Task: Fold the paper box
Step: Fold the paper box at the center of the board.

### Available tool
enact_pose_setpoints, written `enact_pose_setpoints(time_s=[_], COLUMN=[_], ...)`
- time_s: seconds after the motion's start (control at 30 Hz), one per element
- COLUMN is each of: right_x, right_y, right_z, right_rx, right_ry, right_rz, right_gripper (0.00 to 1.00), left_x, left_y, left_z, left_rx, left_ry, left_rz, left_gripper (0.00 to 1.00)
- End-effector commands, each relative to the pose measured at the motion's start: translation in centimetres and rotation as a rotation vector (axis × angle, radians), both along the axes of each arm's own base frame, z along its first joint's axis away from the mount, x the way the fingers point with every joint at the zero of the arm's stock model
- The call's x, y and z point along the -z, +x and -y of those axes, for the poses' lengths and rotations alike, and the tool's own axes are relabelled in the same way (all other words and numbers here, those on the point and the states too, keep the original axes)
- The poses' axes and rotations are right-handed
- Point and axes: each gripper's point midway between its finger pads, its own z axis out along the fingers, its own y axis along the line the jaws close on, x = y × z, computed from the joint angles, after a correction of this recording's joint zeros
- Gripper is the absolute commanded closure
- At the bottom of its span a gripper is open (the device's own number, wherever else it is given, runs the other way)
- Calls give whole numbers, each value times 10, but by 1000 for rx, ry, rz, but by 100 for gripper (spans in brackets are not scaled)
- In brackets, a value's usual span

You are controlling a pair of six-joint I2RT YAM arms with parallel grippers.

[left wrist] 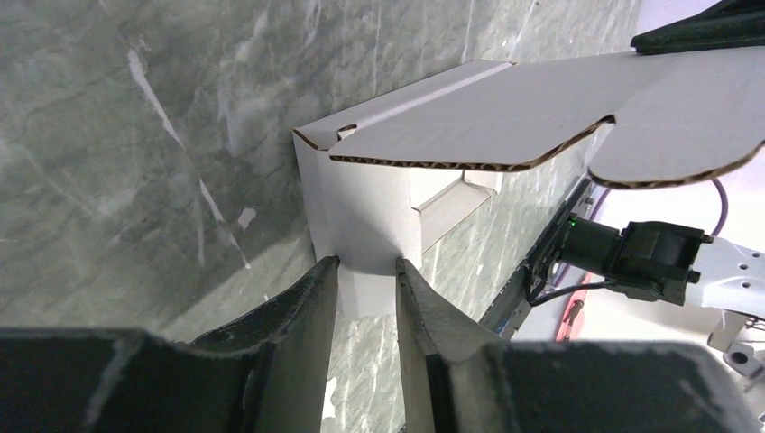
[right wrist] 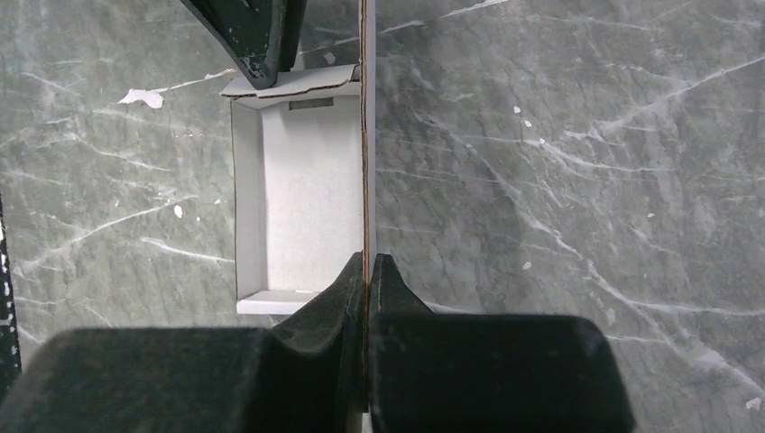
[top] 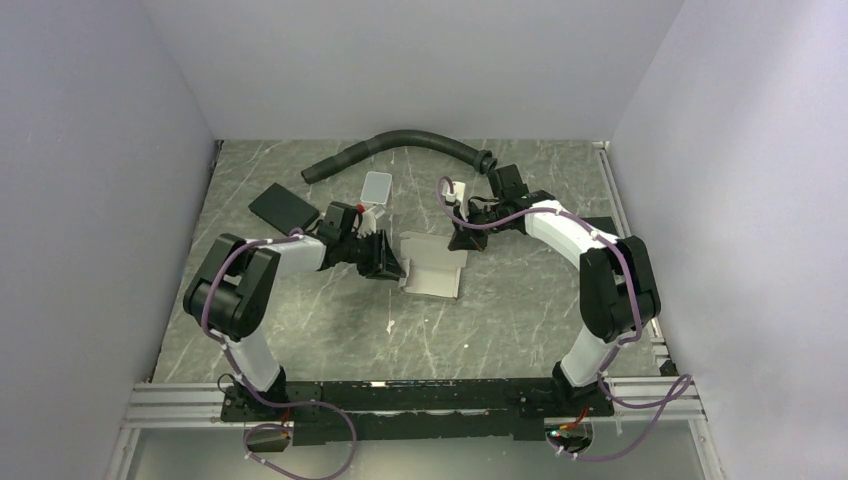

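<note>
The paper box (top: 432, 270) is a white cardboard tray, partly folded, lying on the marble table with its lid panel standing up. My right gripper (top: 462, 238) is shut on that upright lid panel, which shows edge-on between its fingers in the right wrist view (right wrist: 368, 262). The open tray (right wrist: 307, 198) lies just left of the panel. My left gripper (top: 385, 262) is at the box's left end. In the left wrist view it (left wrist: 365, 264) is slightly open, with its tips against the box's end wall (left wrist: 361, 207) and a white flap showing in the gap.
A black hose (top: 400, 145) curves across the back of the table. A light grey tile (top: 376, 186) and a black flat pad (top: 283, 208) lie behind the left arm. The enclosure walls stand at left, right and back.
</note>
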Motion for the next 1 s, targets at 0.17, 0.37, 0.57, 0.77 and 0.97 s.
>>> enact_pose_setpoints(time_s=[0.17, 0.37, 0.57, 0.77, 0.97], right_x=[-22, -21, -27, -35, -41], right_y=[1, 0, -3, -6, -8], right_z=[-10, -12, -15, -18, -22], right_rx=[-29, -33, -36, -36, -35], right_ry=[68, 68, 81, 96, 101], right_rz=[53, 52, 56, 75, 94], right_gripper=[100, 100, 100, 100, 100], left_x=[9, 14, 19, 31, 41], left_y=[1, -1, 1, 2, 1], left_z=[5, 8, 11, 2, -4], left_rx=[25, 43, 30, -14, -48], left_ry=[2, 48, 160, 322, 433], left_rz=[-11, -18, -18, -23, -30], left_gripper=[65, 65, 65, 69, 70])
